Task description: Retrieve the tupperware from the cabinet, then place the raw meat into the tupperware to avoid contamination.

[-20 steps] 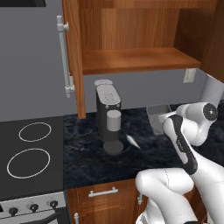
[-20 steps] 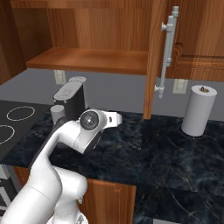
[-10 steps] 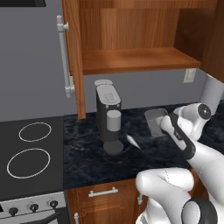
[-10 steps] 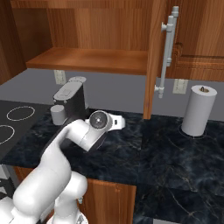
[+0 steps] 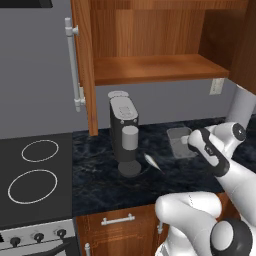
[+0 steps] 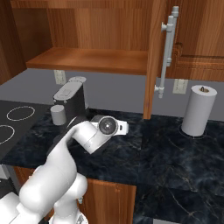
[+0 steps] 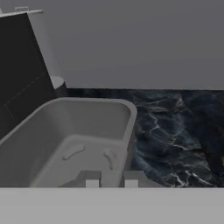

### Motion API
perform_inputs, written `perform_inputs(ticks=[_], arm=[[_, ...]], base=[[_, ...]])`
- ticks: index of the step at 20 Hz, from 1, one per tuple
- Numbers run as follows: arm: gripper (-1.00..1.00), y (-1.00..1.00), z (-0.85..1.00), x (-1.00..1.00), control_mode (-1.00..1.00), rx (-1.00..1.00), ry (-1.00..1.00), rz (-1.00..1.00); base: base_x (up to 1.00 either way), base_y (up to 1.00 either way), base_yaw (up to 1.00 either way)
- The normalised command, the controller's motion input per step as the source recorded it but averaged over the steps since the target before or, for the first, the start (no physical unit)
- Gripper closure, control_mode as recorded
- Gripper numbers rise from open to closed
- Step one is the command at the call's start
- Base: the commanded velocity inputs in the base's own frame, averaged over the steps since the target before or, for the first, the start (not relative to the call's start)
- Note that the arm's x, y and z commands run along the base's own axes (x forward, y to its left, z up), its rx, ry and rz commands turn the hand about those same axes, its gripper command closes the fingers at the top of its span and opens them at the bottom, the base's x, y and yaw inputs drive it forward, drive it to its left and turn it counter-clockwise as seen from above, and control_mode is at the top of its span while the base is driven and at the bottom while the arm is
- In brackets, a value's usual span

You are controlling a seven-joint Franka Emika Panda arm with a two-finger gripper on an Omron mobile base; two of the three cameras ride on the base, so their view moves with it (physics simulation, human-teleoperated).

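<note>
Dark marbled surface (image 5: 100, 185): I note coffee machine (image 5: 124, 135) standing at its centre, raw meat (image 5: 152, 161) lying just at its 4 o'clock. Paper-towel roll (image 6: 198, 110) stands far toward 3 o'clock.

Before me a dark marbled bench (image 5: 105, 182) runs under a grey wall (image 5: 35, 75). A black stovetop (image 5: 30, 175) fills the lower left, a coffee machine (image 5: 124, 132) at centre, a paper-towel roll (image 6: 199, 110) at right.
</note>
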Motion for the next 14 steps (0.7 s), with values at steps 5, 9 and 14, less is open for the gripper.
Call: perform_inputs(ticks=[5,9,14], arm=[[1.00,0.00,-0.02,0.01,-1.00,0.00,0.00,0.00],[1.00,0.00,-0.16,0.09,-1.00,0.00,0.00,0.00],[1.00,0.00,-0.33,0.02,-1.00,0.00,0.00,0.00]], base=[[0.00,0.00,0.00],[0.00,0.00,0.00],[0.00,0.00,0.00]])
